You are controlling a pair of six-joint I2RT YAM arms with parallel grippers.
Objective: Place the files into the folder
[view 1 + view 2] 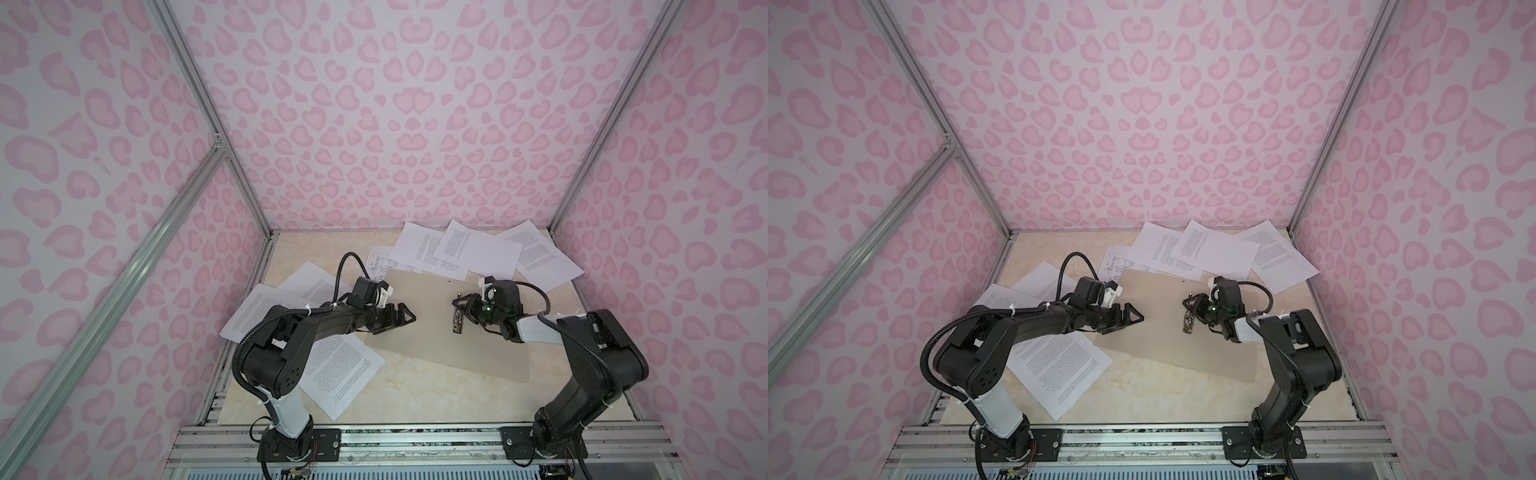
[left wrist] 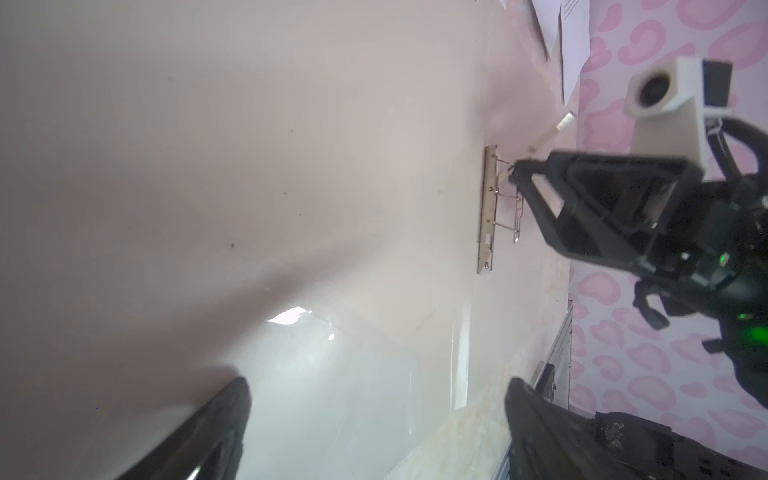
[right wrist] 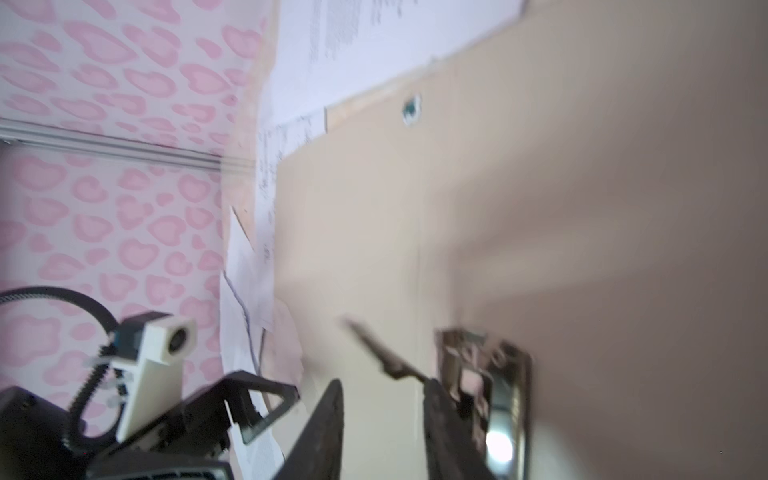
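Folder: I see the folder (image 1: 428,349) lying open and flat in the middle of the bench (image 1: 415,399), inner face up.
Long axis: it runs left to right across the bench, skewed so the right end sits nearer the arm bases. The metal clip (image 1: 457,322) lies crosswise to that, pointing near to far.
Files: the files (image 1: 478,249) are loose. One cluster overlaps the folder's far edge and the rest are on the left of the bench.
Left end effector: the left end effector (image 1: 405,319) is spread wide and empty, over the folder's left part.
Right end effector: the right end effector (image 1: 460,307) has its jaws partly apart, with bare card between them in its wrist view. One finger is against the clip.
Hidden: the left arm (image 1: 291,332) covers parts of the left-hand sheets. The drawing sheet (image 1: 379,259) is tucked partly under other pages.
Blur: the right wrist view is smeared, so I cannot make out the clip's lever clearly.
View difference: only the left wrist view shows the clip's wire (image 2: 511,203) raised off its plate.
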